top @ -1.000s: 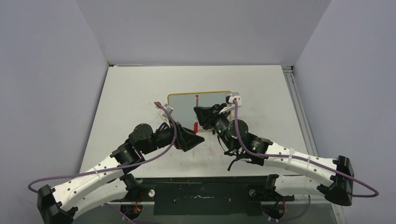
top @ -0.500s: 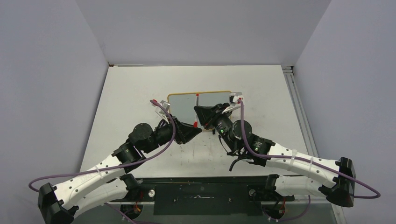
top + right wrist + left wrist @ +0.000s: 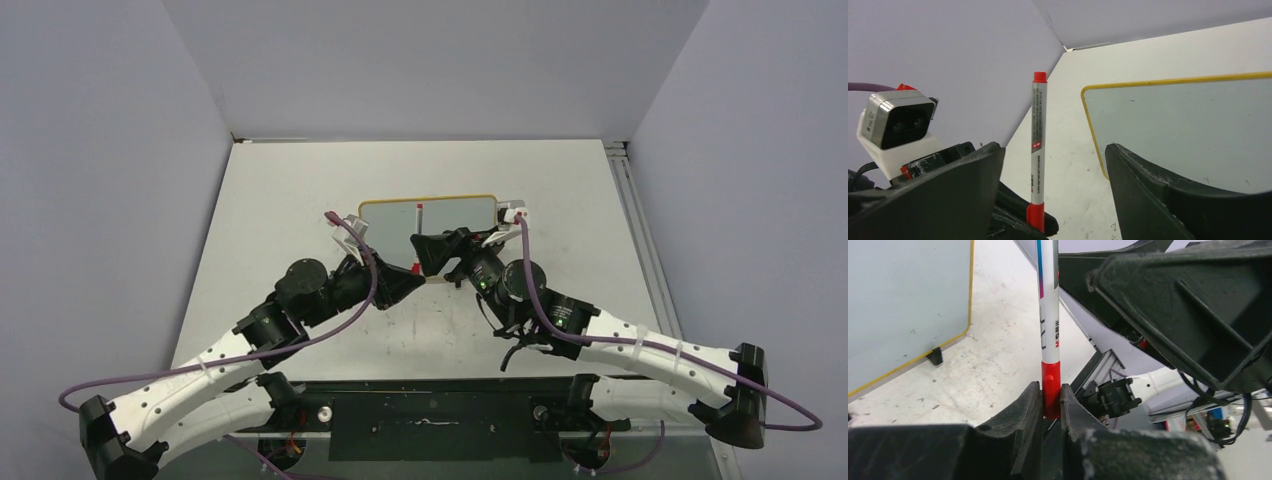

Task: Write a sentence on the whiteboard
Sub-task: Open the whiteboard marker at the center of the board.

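Observation:
A white marker point(image 3: 1036, 140) with a red cap point(image 3: 1050, 382) stands upright in front of the whiteboard point(image 3: 390, 212). My left gripper point(image 3: 1051, 390) is shut on the red cap at the marker's lower end. My right gripper point(image 3: 1053, 150) is open, with its fingers point(image 3: 973, 175) apart on either side of the marker's barrel and not touching it. In the top view, my left gripper point(image 3: 415, 278) and my right gripper point(image 3: 428, 248) meet at the board's near edge. The whiteboard point(image 3: 1188, 125) has a pale face and a yellow frame. The sentence is not in view.
The whiteboard's black foot point(image 3: 935, 356) rests on the white tabletop point(image 3: 290, 200), which carries faint scuff marks. The left wrist camera point(image 3: 895, 125) sits close beside my right gripper. Grey walls enclose the table on three sides.
My left gripper has closed on the marker's red cap. My right gripper, shut on the marker before, has opened and let it go. My left gripper has shifted slightly toward the board.

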